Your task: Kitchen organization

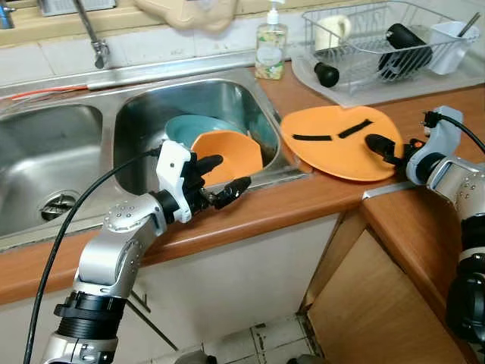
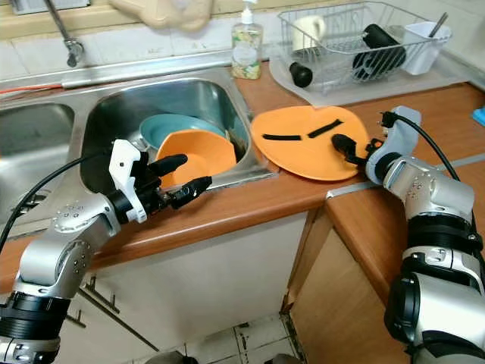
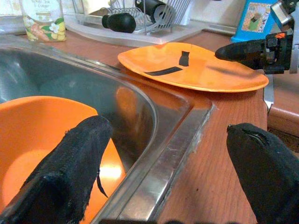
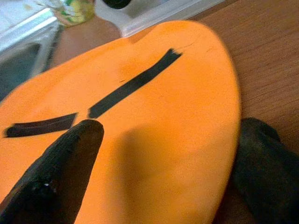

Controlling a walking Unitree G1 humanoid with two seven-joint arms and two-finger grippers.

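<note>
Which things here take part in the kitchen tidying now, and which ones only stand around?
In the job:
- orange plate on the counter, right gripper open at its edge
- orange bowl in the sink, left gripper open at the sink's rim
- teal bowl under it

Standing around:
- soap bottle
- dish rack
- tap

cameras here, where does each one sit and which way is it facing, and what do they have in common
Left eye view: on the head, looking down at the sink and counter, both arms showing.
Right eye view: beside it, same scene.
Left wrist view: along the open left gripper, straddling the sink rim by the orange bowl.
Right wrist view: along the open right gripper, astride the orange plate edge.
Shared: both wrist views and both eyes show that plate; the left wrist view catches the right gripper.
</note>
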